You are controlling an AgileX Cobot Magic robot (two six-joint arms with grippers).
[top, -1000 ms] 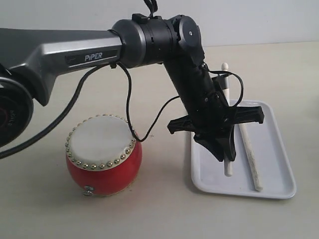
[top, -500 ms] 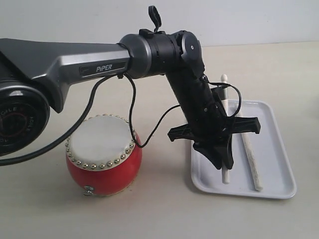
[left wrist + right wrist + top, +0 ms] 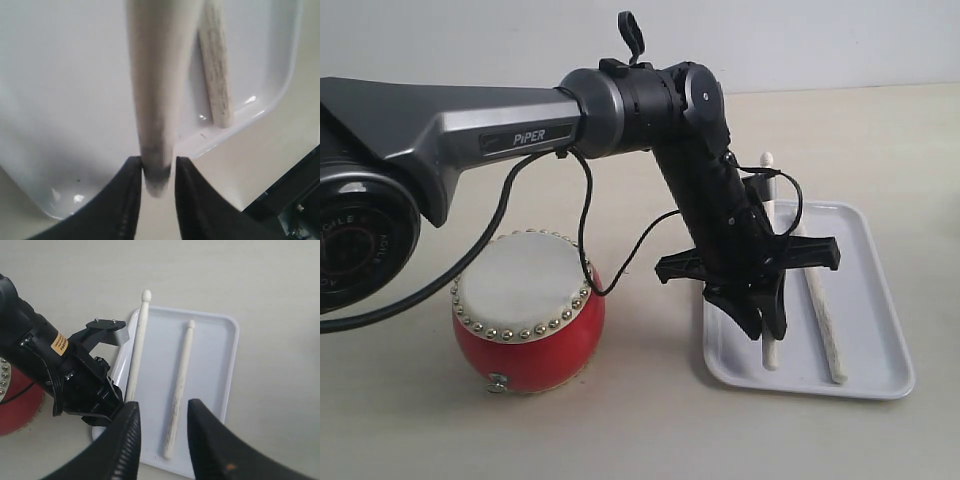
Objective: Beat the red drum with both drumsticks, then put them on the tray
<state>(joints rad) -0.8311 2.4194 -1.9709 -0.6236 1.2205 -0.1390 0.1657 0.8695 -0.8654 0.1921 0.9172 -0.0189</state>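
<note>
The red drum [image 3: 525,310] with its cream skin stands on the table left of the white tray [image 3: 875,300]. My left gripper [image 3: 770,325] reaches over the tray's left part, opening around one pale drumstick [image 3: 769,195] near its butt end. That drumstick [image 3: 157,75] runs away from the jaws over the tray [image 3: 60,75], and its tip pokes past the far rim. The second drumstick [image 3: 823,315] lies loose in the tray. My right gripper [image 3: 162,407] hangs open clear of the tray [image 3: 215,355].
The left arm's grey forearm [image 3: 470,125] and its black cable [image 3: 585,220] pass over and beside the drum. A pale tabletop [image 3: 880,130] surrounds the tray, and a light wall stands behind.
The left arm has sunk a little, bringing its drumstick's butt end lower onto the tray. The loose drumstick and the drum have not moved.
</note>
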